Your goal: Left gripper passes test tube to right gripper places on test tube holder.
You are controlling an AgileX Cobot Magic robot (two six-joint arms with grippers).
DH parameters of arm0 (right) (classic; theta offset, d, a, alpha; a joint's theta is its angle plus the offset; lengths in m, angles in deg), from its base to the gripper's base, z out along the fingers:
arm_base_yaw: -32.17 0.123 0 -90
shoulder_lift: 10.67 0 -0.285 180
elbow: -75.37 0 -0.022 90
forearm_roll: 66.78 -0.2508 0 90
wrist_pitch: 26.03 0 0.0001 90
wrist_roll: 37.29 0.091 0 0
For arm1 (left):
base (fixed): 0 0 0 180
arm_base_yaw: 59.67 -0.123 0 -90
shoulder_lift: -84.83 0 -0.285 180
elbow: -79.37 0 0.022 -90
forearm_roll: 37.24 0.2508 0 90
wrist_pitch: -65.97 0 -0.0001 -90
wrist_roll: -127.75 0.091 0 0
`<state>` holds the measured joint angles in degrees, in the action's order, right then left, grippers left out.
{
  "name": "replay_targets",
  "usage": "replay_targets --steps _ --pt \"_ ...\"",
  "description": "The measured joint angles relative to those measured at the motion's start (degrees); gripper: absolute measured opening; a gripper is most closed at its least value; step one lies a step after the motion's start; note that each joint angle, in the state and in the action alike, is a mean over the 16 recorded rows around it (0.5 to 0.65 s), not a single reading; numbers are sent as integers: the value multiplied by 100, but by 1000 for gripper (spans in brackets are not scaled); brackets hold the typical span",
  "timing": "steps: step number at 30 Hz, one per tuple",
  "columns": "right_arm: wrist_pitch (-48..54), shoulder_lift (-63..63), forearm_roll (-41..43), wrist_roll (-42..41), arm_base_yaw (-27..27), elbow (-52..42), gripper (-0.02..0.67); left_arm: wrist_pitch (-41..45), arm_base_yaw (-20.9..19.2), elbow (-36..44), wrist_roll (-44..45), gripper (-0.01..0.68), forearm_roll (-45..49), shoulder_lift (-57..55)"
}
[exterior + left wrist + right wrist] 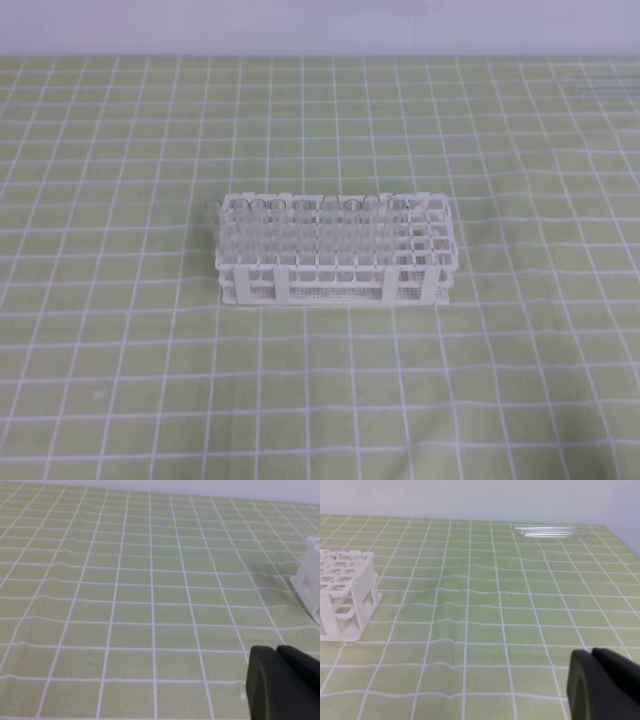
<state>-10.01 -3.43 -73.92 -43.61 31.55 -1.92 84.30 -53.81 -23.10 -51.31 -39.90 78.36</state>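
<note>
With both hands closed and empty, the left hand should open, then reach the tubes lying at one o'clock of the rack.

The test tube holder is set near the middle of the checked cloth, with tubes stood upright in its left and front holes. Further tubes are laid flat on the cloth, well apart to the holder's right.
</note>
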Motion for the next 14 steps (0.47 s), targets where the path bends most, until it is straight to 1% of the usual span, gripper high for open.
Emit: replay_targets --steps 14 --pt "0 0 0 0 0 0 -18 27 4 -17 -7 -2 7 31"
